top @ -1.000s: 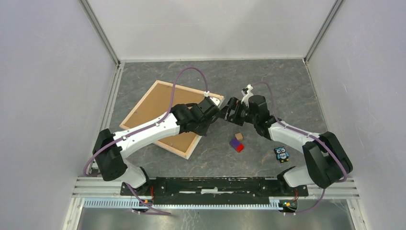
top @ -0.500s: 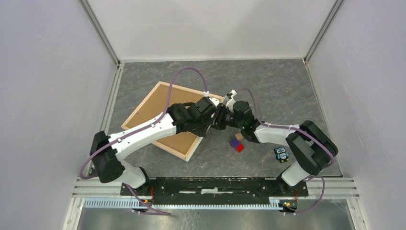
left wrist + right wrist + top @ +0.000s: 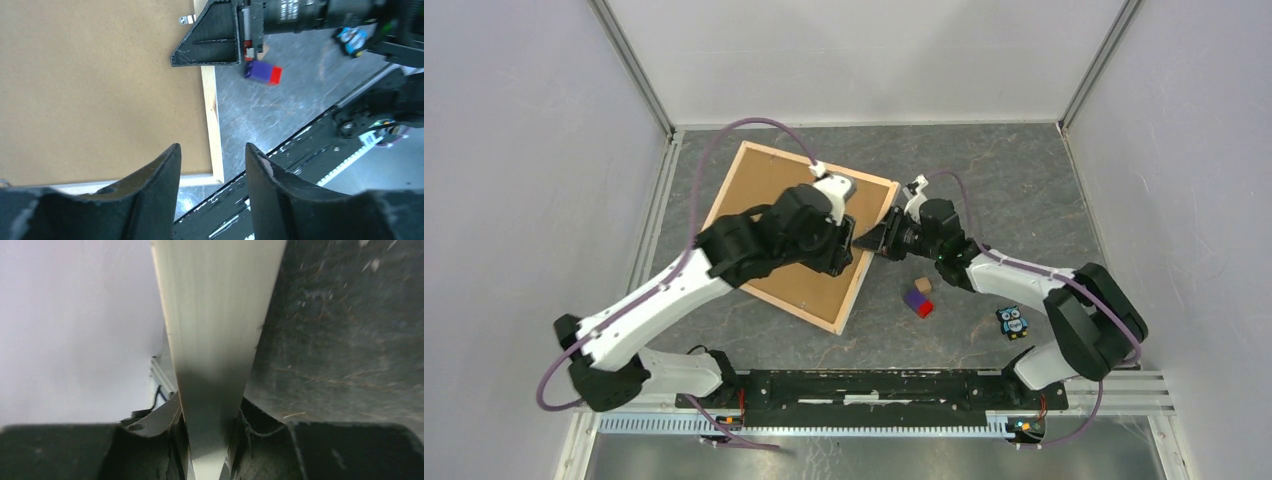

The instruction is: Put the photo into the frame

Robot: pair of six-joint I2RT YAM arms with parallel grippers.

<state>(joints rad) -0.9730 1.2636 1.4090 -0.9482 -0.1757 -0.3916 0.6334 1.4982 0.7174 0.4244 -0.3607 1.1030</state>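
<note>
Grey table (image 3: 1004, 170): my right wrist view shows right fingers (image 3: 210, 45) pinching the pale-edged frame (image 3: 215, 330); left fingers (image 3: 150, 190) spread.

1. The frame (image 3: 852, 292) is held up over the upper left-centre of the counter (image 3: 1024, 180), with the left arm (image 3: 724, 255) stretched over it.
2. The right gripper (image 3: 871, 243) clamps the frame's right edge, blocking the centre.
3. A tan cube (image 3: 922, 285), a purple-and-red block (image 3: 918, 303) and an owl toy (image 3: 1012, 321) dot the lower right.
4. Open counter lies upper right, bounded by walls (image 3: 1184, 150).
</note>
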